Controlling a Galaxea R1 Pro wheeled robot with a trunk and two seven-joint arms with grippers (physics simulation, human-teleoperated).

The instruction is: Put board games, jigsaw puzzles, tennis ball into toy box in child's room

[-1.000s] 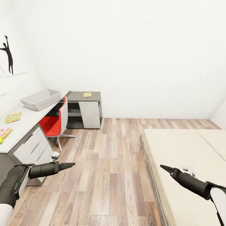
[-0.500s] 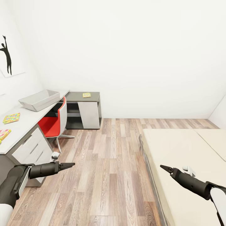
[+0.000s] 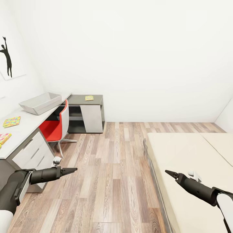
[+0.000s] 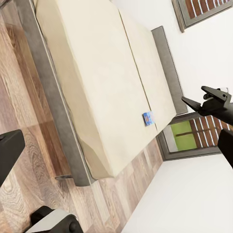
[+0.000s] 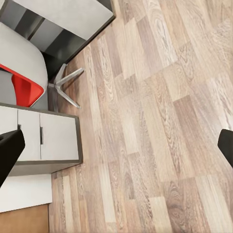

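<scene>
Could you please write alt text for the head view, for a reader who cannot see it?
Both grippers, left and right, hang empty over the wood floor. At left a table holds a grey toy box and a jigsaw puzzle; a beige bed is at right.

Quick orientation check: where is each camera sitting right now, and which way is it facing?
Head: high on the robot, looking down over the room; table on its left, bed on its right, left gripper and right gripper low.
Left wrist: on the left arm, facing the bed; right gripper crosses it.
Right wrist: on the right arm, facing floor, chair and drawers.
Shared: head and left wrist both show the bed.
</scene>
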